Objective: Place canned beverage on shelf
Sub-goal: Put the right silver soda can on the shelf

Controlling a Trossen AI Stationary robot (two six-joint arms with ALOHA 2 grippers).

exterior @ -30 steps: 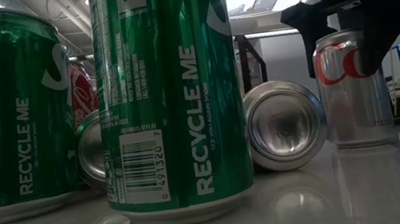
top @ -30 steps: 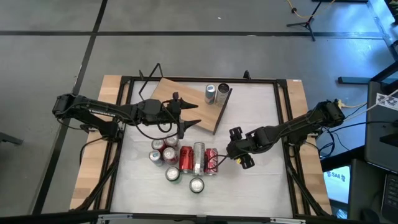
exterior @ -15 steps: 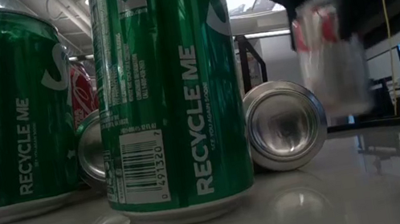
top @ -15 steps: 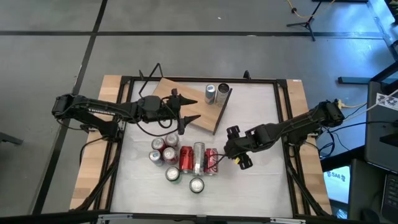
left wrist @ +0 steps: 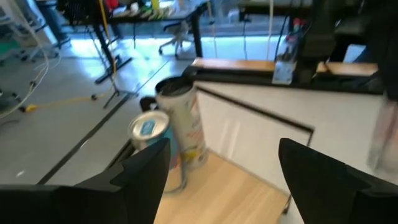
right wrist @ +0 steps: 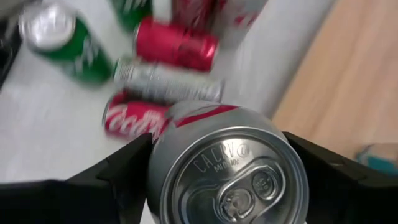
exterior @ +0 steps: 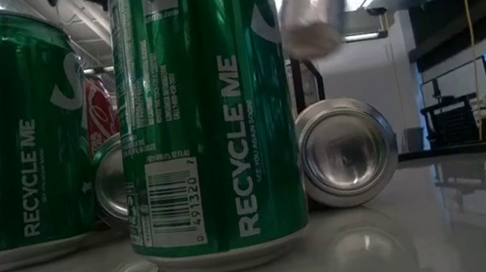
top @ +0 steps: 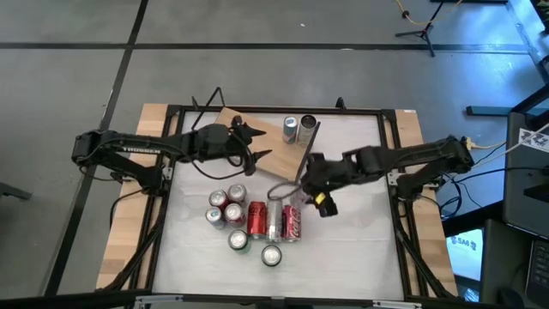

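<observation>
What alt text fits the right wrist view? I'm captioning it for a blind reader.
The right claw holds a silver can upright between its fingers, pull-tab top facing the camera. Below it, red, silver and green cans lie on the white tabletop, beside the wooden shelf.

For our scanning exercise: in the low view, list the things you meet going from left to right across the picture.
Green can at the left edge → big green can in front → red can lying on its side, with the lifted silver can in the air just above it.
</observation>
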